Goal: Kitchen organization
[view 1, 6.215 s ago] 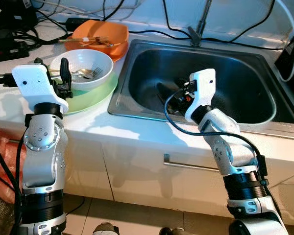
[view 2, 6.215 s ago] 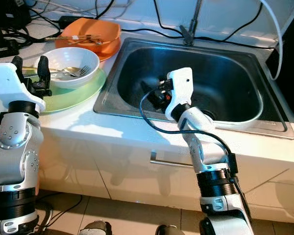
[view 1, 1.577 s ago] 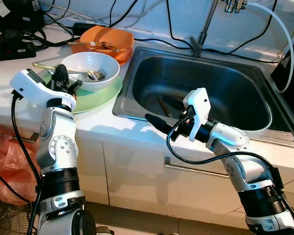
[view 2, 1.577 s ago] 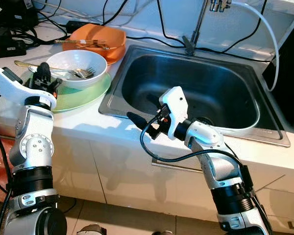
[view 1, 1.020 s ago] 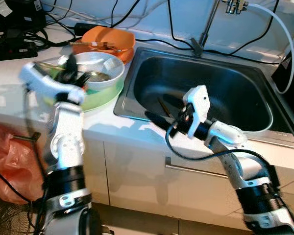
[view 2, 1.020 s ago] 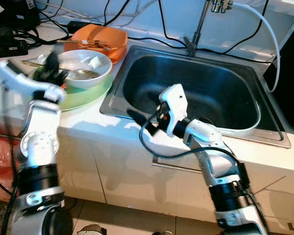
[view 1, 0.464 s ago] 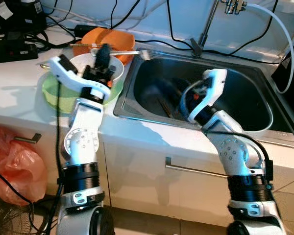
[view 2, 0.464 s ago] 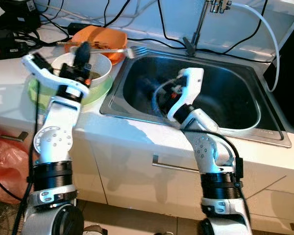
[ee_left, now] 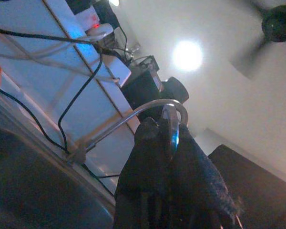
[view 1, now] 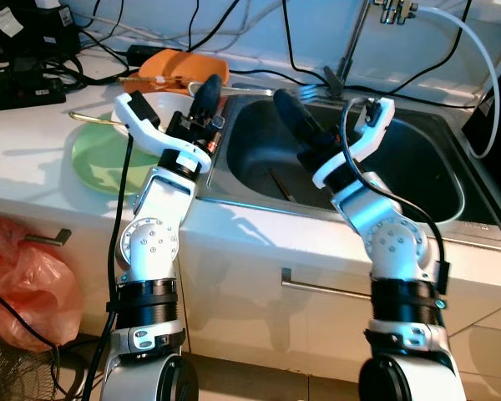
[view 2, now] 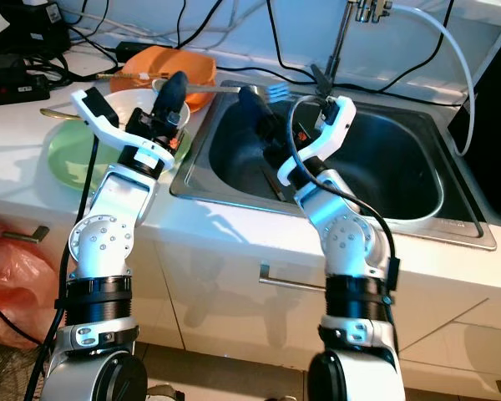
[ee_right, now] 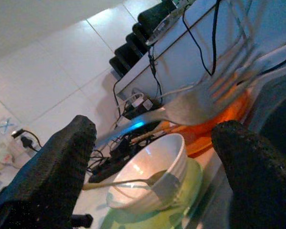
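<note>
- The left claw [view 2: 174,90] is clamped on a fork [view 2: 234,85], holding it level over the sink's [view 2: 401,180] far-left rim.
- The right claw [view 1: 294,117] stands spread wide, fork tines between its fingers.
- Behind the left claw sit a white bowl [view 1: 169,107], green plate [view 1: 100,154] and orange dish [view 1: 179,64] on the table [view 1: 25,142].
</note>
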Robot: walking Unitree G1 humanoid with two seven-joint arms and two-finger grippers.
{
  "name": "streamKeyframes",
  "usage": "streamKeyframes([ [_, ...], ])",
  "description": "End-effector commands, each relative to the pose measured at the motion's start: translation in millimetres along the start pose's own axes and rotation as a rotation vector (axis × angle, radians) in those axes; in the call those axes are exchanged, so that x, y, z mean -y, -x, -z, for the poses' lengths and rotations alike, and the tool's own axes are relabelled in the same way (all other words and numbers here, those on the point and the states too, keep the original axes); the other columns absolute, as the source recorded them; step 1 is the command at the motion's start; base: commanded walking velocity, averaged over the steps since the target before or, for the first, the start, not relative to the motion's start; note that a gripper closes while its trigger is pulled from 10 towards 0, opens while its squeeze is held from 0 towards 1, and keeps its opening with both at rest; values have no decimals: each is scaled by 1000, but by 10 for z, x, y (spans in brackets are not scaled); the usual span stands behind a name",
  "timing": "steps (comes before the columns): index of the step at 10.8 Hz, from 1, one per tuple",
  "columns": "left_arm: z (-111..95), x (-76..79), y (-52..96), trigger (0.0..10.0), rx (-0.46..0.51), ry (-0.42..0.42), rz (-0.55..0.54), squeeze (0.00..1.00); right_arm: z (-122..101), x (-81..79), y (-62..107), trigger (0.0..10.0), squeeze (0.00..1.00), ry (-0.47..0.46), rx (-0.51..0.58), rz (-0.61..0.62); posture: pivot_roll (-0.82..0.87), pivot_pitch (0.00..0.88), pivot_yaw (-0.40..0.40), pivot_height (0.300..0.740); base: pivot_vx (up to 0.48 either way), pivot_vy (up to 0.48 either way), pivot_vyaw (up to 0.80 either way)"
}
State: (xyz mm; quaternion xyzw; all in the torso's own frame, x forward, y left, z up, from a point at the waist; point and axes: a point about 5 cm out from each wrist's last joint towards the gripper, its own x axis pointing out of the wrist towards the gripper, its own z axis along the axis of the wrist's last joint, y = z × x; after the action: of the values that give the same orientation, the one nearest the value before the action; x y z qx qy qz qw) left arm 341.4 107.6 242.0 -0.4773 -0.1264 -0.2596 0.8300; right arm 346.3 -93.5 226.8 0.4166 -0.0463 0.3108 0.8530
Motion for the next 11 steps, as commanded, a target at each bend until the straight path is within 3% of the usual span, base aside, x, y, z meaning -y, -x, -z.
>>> streamKeyframes([
  [1, 138, 78, -20, 0, -30, 56, 39, 0, -86, -39, -41, 10000, 0, -16, 33, -8, 96, 12, -47, 740, 0, 0, 0],
  [5, 147, 63, 8, 0, -42, 69, 40, 0, -204, -42, -83, 10000, 0, -45, 97, -11, 97, 13, -49, 740, 0, 0, 0],
  [6, 160, 63, 13, 0, -46, 73, 40, 0, -252, -32, -91, 941, 0, -54, 122, -7, 96, 13, -51, 740, 0, 0, 0],
  [7, 164, 72, 15, 0, -46, 76, 43, 0, -265, -36, -99, 0, 0, -61, 122, -15, 97, 15, -55, 740, 0, 0, 0],
  [8, 167, 82, 17, 0, -47, 77, 47, 0, -266, -41, -98, 0, 0, -60, 119, -23, 97, 16, -57, 740, 0, 0, 0],
  [9, 159, 55, 27, 0, -40, 70, 30, 0, -255, -46, -95, 6706, 0, -60, 110, -30, 97, 16, -57, 740, 0, 0, 0],
  [10, 125, 41, 31, 0, -21, 60, 21, 0, -207, -41, -66, 10000, 0, -64, 85, -40, 97, 16, -61, 740, 0, 0, 0],
  [11, 96, 19, 28, 0, -11, 43, 9, 0, -177, -17, -33, 10000, 0, -35, 67, -29, 97, 16, -61, 740, 0, 0, 0],
])
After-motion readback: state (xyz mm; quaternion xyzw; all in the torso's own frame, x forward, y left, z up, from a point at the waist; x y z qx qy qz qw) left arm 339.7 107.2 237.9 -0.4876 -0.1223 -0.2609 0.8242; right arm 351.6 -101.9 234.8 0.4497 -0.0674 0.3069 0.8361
